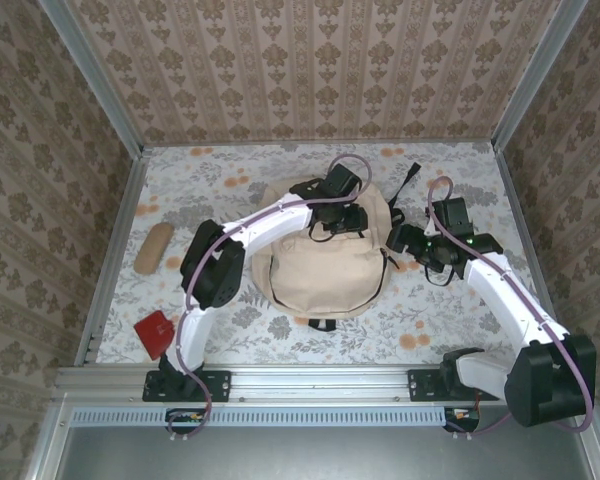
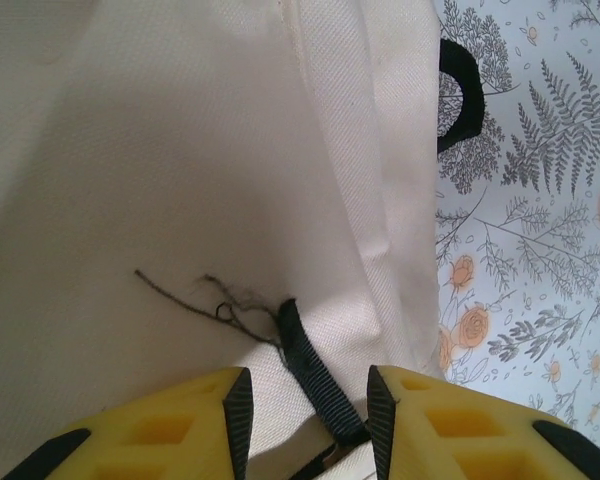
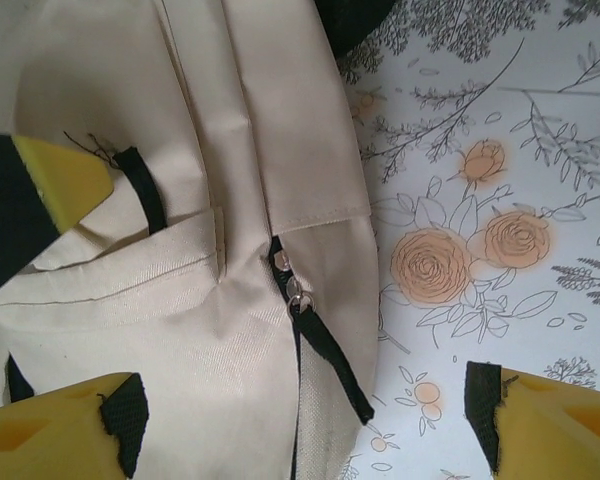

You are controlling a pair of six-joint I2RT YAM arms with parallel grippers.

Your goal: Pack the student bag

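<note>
Obs.: left gripper (image 2: 307, 402) has its jaws partly apart. The black webbing tab (image 2: 308, 368) of the student bag (image 2: 180, 150) lies between the fingers, touching one; no clamp is visible. The right gripper (image 3: 300, 412) has its jaws wide and holds nothing. The bag's cream side and zip pull (image 3: 295, 291) sit just ahead, between its fingers, with the floral table (image 3: 500, 150) beyond one finger.

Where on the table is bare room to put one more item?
Free: the far-left corner behind the pencil case; the near-right patch between the student bag and the right arm. Crowded: the bag's far-right edge, at the left gripper and right gripper.
</note>
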